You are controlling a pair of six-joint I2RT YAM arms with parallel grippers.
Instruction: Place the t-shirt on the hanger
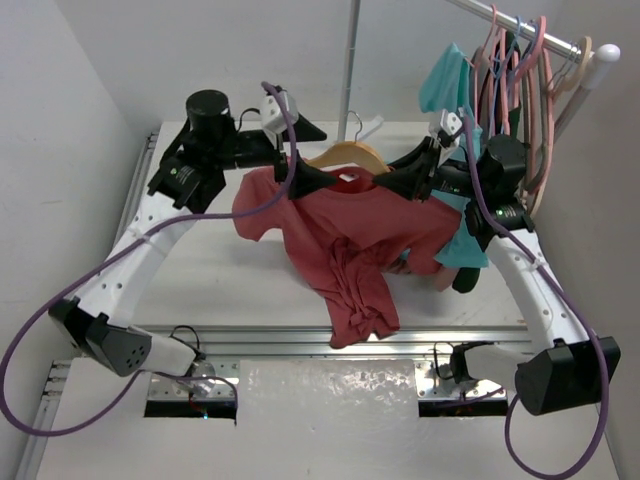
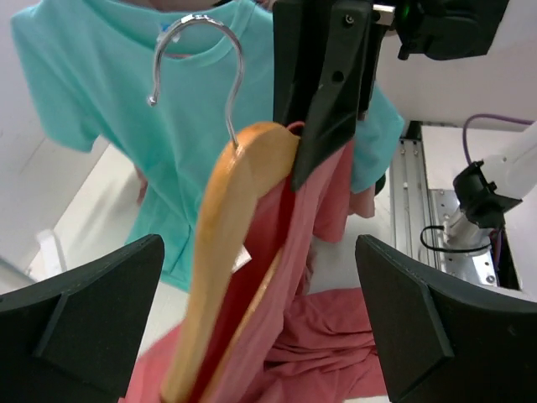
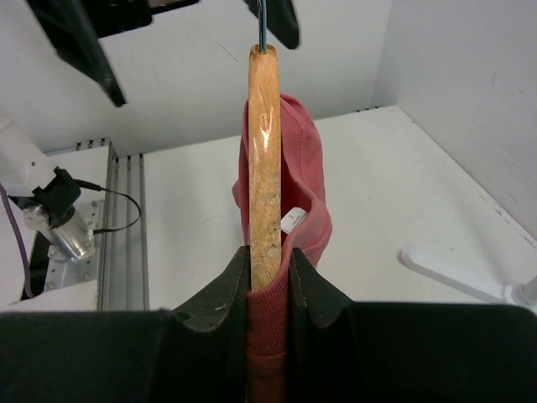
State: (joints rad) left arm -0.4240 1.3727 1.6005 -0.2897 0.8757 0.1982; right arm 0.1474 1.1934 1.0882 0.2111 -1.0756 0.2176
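Note:
The wooden hanger [image 1: 345, 155] is held up above the table, hook pointing away. The coral-red t-shirt [image 1: 350, 240] hangs from it, collar over the hanger's right shoulder, the rest bunched on the table. My right gripper [image 1: 395, 180] is shut on the hanger's right arm and the shirt collar together; the right wrist view shows the hanger [image 3: 263, 151] and the t-shirt [image 3: 306, 168] pinched between the jaws of the right gripper [image 3: 268, 277]. My left gripper [image 1: 318, 155] is open, its jaws straddling the hanger's left end. In the left wrist view the hanger [image 2: 226, 252] and t-shirt [image 2: 327, 336] lie between the wide-open fingers of the left gripper [image 2: 260, 327].
A teal shirt [image 1: 445, 85] and several pink hangers [image 1: 520, 90] hang on a rail [image 1: 530, 25] at the back right. A vertical pole [image 1: 350, 60] stands behind the hanger. Teal cloth [image 1: 465, 250] lies under the right arm. A white object [image 3: 453, 273] lies on the table.

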